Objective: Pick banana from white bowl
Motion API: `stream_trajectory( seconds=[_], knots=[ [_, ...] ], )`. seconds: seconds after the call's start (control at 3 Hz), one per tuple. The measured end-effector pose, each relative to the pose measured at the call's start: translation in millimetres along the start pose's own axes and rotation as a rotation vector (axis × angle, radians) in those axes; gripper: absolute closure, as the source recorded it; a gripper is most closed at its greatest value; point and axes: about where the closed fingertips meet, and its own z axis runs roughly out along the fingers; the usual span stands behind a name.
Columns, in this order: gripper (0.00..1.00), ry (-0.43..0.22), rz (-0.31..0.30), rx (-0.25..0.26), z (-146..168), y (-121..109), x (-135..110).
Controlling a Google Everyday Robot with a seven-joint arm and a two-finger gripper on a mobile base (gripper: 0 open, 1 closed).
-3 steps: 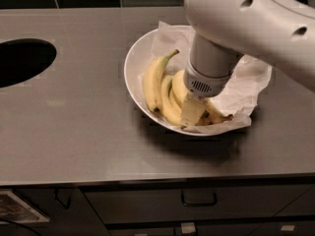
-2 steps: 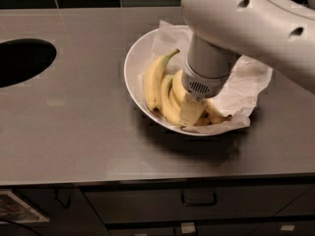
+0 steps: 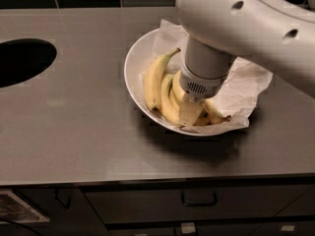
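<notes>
A wide white bowl (image 3: 132, 67) stands on the grey counter and holds a bunch of yellow bananas (image 3: 156, 85). A crumpled white paper sheet (image 3: 244, 88) lies in and over the bowl's right side. My gripper (image 3: 191, 113) reaches straight down into the bowl from the thick white arm, its tip among the bananas at the bunch's right part. The wrist hides the bananas beneath it.
A dark round hole (image 3: 22, 60) is cut into the grey counter (image 3: 74, 132) at the far left. Dark tiles run along the back. Drawers with a handle (image 3: 199, 198) sit below the counter's front edge.
The arm has shifted slightly left and the gripper stays down among the bananas in the bowl; the bananas have not visibly moved.
</notes>
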Motion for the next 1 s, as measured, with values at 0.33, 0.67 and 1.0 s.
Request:
stream_trajectory(
  seconds=[0.33,0.67,1.0],
  knots=[
    [0.82,0.0,0.0,0.0,0.0,0.0,0.0],
    [1.0,0.0,0.0,0.0,0.0,0.0,0.0],
    [1.0,-0.008,0.0,0.004,-2.1,-0.2,0.3]
  ],
)
